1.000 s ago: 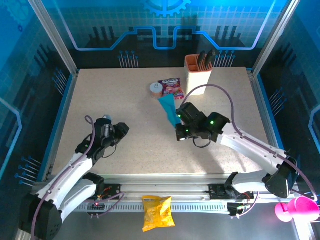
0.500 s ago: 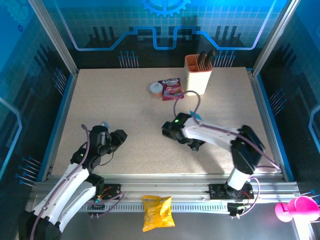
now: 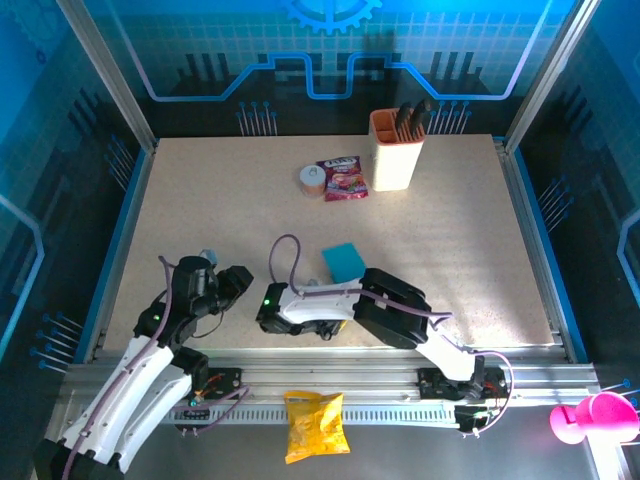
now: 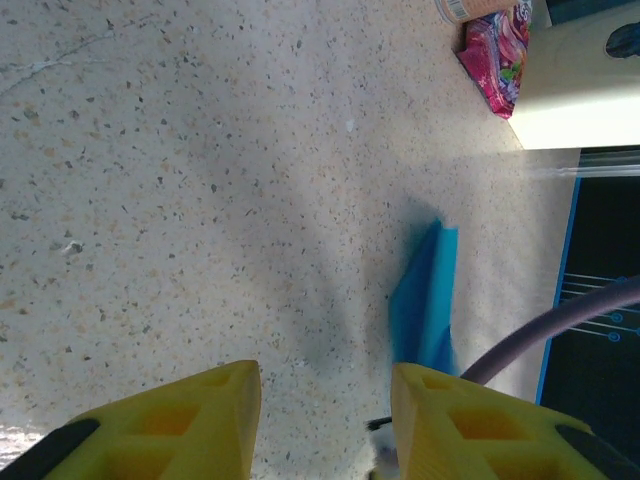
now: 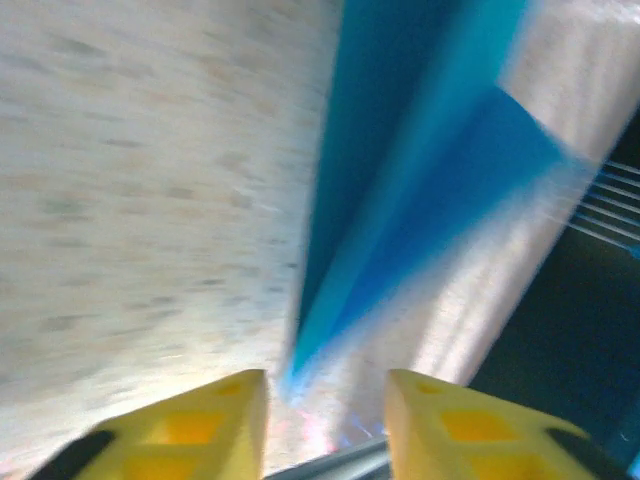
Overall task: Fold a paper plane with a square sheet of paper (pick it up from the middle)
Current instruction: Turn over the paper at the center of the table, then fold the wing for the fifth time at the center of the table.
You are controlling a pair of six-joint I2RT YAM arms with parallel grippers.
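Seen from above, the paper plane [image 3: 345, 262] is near the middle of the table [image 3: 200, 200], with the snack packet [image 3: 342, 178] at 12 o'clock from it. Your right gripper [image 5: 325, 385] has its yellow fingers apart. The plane's blurred tip points into the gap, seemingly unpinched. Your left gripper [image 4: 325, 380] stands apart on nothing, with the plane at its 3 o'clock.
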